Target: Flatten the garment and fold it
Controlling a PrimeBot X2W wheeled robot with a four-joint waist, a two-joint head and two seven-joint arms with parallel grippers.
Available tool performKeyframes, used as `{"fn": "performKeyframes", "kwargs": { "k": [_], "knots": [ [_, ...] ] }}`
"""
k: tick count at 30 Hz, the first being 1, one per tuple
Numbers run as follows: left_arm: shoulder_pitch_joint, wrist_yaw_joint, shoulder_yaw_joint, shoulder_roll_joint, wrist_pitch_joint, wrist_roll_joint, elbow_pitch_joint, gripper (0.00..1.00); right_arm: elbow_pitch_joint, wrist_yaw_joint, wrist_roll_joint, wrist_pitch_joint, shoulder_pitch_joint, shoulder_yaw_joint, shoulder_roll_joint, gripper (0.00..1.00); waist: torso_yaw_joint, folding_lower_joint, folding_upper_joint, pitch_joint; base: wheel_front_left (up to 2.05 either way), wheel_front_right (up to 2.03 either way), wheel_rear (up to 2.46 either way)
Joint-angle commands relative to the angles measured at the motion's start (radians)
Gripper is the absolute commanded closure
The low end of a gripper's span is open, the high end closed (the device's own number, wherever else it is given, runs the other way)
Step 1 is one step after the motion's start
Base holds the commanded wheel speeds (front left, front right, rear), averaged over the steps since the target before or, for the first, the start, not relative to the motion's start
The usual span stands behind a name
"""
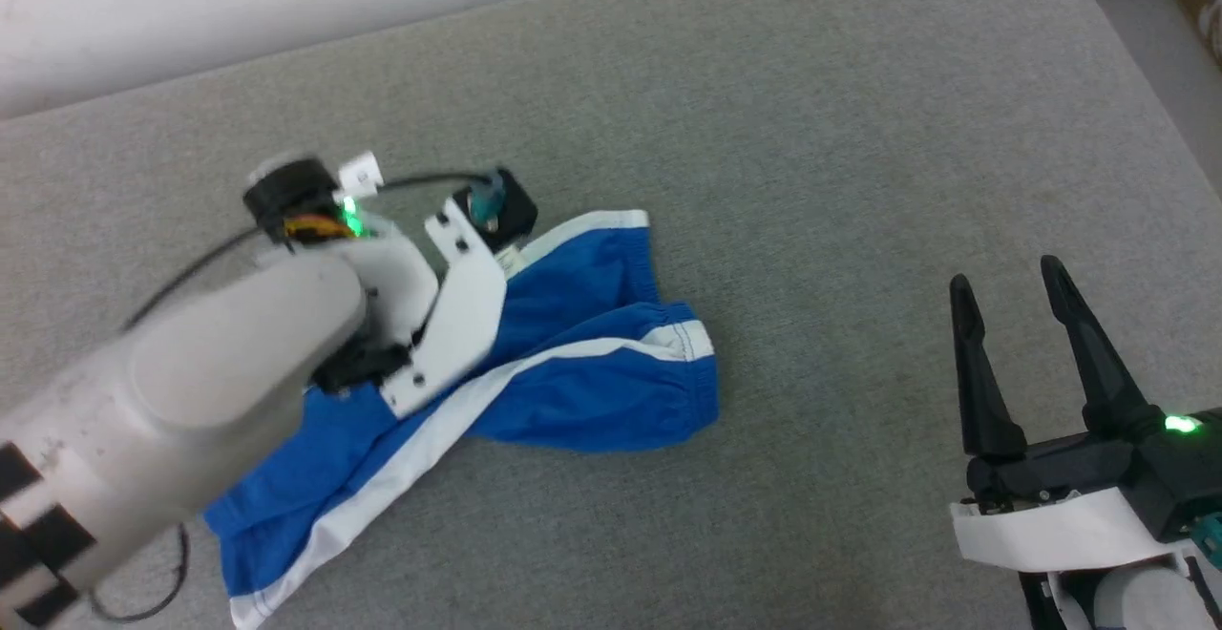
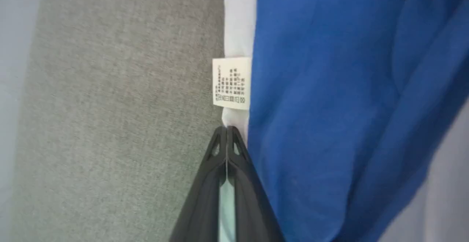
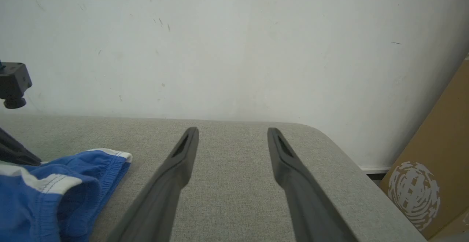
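The robot's pale left forearm (image 1: 191, 372) reaches in from the lower left of the head view and lies across the garment (image 1: 592, 363), a pair of bright blue shorts with white trim. It sits rumpled on the left-centre of a grey cloth-covered table (image 1: 811, 134), one white stripe running diagonally across it. In the left wrist view the left gripper (image 2: 227, 129) has its two dark fingers pressed together, tips meeting on the white edge of the garment (image 2: 329, 106) and pinching it just below a small white printed label (image 2: 231, 83). Grey table shows to one side of that edge and blue folds to the other. To the right, well apart from the shorts, the right gripper (image 1: 1004, 272) hangs over bare table at the lower right of the head view. Its fingers are spread wide and point up the frame, with nothing between them. Its own wrist view shows the right gripper (image 3: 233, 130) parted the same way, with a bunched corner of the garment (image 3: 55, 198) at the far left. A scuffed white wall (image 3: 234, 33) stands behind the table's rounded edge, and a brown cardboard box (image 3: 439, 161) sits at the far right.
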Motion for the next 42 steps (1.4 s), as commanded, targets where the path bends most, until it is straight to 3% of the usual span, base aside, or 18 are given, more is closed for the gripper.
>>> {"fn": "performKeyframes", "kwargs": {
  "k": [1,9,17,20,21,22,28,31,36,40,42],
  "knots": [
    [-0.047,-0.007,-0.003,0.017,-0.027,0.001,-0.008,1.0,0.0,-0.002,0.004,-0.005,-0.018,0.004,0.004,0.0,0.006,-0.0002,0.0,0.0,0.0,0.0,0.0],
    [-0.21,-0.007,-0.003,0.048,-0.153,0.093,0.071,1.0,-0.006,-0.002,0.023,-0.005,-0.04,0.026,0.004,0.0,-0.054,-0.0002,0.0,0.046,0.0,0.0,0.0],
    [-0.117,-0.007,-0.003,0.038,-0.286,0.251,0.31,1.0,-0.006,-0.002,0.048,-0.005,-0.064,0.049,0.004,0.0,-0.124,-0.0002,0.0,0.094,0.0,0.0,0.0],
    [-0.078,-0.007,-0.003,0.031,-0.302,0.232,0.382,1.0,-0.007,-0.002,0.05,-0.005,-0.059,0.039,0.004,0.0,-0.119,-0.0002,0.0,0.089,0.0,0.0,0.0],
    [-0.079,-0.007,-0.003,0.025,-0.319,0.211,0.403,0.72,-0.007,-0.002,0.049,-0.005,-0.055,0.031,0.004,0.0,-0.11,-0.0002,0.0,0.083,0.0,0.0,0.0],
    [-0.088,-0.007,0.001,0.015,-0.347,0.188,0.423,0.0,-0.007,-0.002,0.047,-0.005,-0.051,0.023,0.004,0.0,-0.098,-0.0002,0.0,0.074,0.0,0.0,0.0],
    [-0.155,-0.007,0.037,-0.027,-0.548,0.143,0.484,0.0,0.003,-0.002,0.018,-0.005,-0.013,0.006,0.004,0.0,-0.008,-0.0002,0.0,-0.016,0.0,0.0,0.0],
    [-0.174,-0.007,0.043,-0.042,-0.582,0.123,0.48,0.0,0.009,-0.002,0.001,-0.005,0.012,0.001,0.004,0.0,0.047,-0.0002,0.0,-0.071,0.0,0.0,0.0],
    [-0.149,-0.007,0.02,-0.046,-0.425,0.016,0.357,0.0,0.011,-0.002,-0.02,-0.005,0.058,-0.009,0.004,0.0,0.143,-0.0002,0.0,-0.152,0.0,0.0,0.0],
    [-0.116,-0.007,0.004,0.009,-0.244,-0.072,0.174,0.0,0.011,-0.002,-0.031,-0.005,0.076,-0.008,0.004,0.0,0.191,-0.0002,0.0,-0.184,0.0,0.0,0.0],
    [-0.108,-0.007,0.002,0.028,-0.204,-0.086,0.125,0.0,0.01,-0.002,-0.033,-0.005,0.078,-0.008,0.004,0.0,0.198,-0.0002,0.0,-0.189,0.0,0.0,0.0]
  ]
}}
